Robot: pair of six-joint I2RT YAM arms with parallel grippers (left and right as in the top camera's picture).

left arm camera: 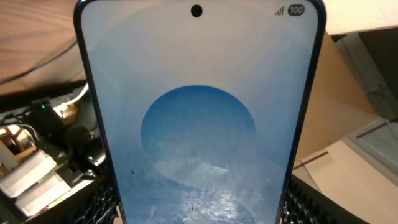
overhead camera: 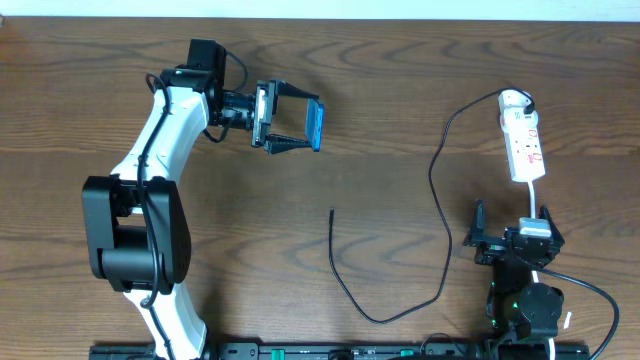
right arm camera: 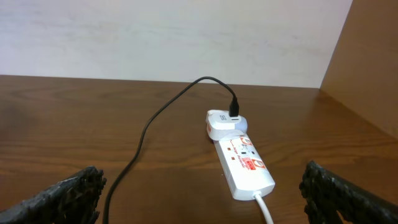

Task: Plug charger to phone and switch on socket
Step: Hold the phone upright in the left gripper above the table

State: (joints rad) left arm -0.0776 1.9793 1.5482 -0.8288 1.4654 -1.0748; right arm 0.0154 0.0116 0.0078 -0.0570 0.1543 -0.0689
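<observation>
The phone (overhead camera: 317,120) is clamped between the fingertips of the left gripper (overhead camera: 313,124) at the far left of the table (overhead camera: 400,60). From overhead it is seen edge-on, held upright. In the left wrist view the phone (left arm camera: 199,124) fills the frame, with its blue screen turned towards that camera. The dark finger pads (left arm camera: 298,205) can be made out at both lower edges.

The socket (overhead camera: 523,140) lies at the far right, and red markings are seen on its top (right arm camera: 242,165). Whether its switches are on cannot be told. A white adapter (overhead camera: 514,100) is plugged into its far end, and the charger (overhead camera: 436,190) runs from there. The black cable is swept left, carried towards the near edge in a loop, and ended at a free tip (overhead camera: 332,212) near the middle of the table, well apart from the phone.

The right gripper (overhead camera: 512,215) is held wide and empty just near of the socket. The white cord (overhead camera: 531,195) runs between its fingers, which frame the socket in the right wrist view.
</observation>
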